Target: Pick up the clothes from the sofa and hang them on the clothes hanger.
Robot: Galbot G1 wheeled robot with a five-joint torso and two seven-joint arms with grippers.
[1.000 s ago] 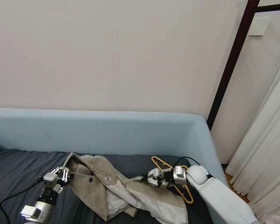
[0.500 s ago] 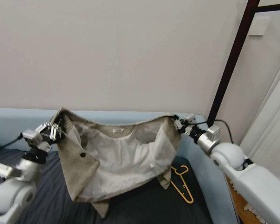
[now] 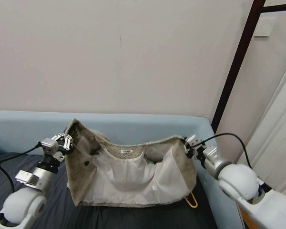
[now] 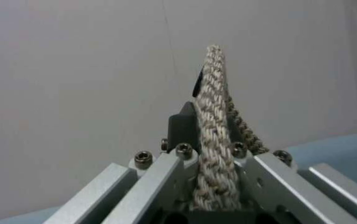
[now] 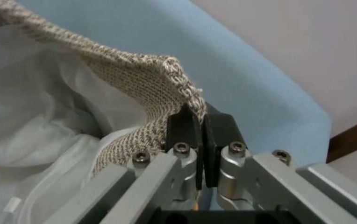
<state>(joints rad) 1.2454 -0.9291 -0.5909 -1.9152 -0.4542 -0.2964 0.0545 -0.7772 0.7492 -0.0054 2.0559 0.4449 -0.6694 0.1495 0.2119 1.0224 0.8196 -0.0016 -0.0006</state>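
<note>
A beige knitted jacket with a white lining hangs spread out between my two grippers above the dark sofa seat. My left gripper is shut on its left shoulder edge; the left wrist view shows the knit edge pinched between the pads. My right gripper is shut on the right edge, and the right wrist view shows that knit corner clamped between the black pads. An orange clothes hanger lies on the seat, mostly hidden behind the jacket's lower right corner.
The light blue sofa back runs behind the jacket, with its arm at the right. A dark vertical post and a white curtain stand further right. A plain wall is behind.
From lying crumpled on the seat, the jacket was lifted and stretched between both grippers. In the last half second both grippers came lower and the jacket sagged, covering most of the hanger.
</note>
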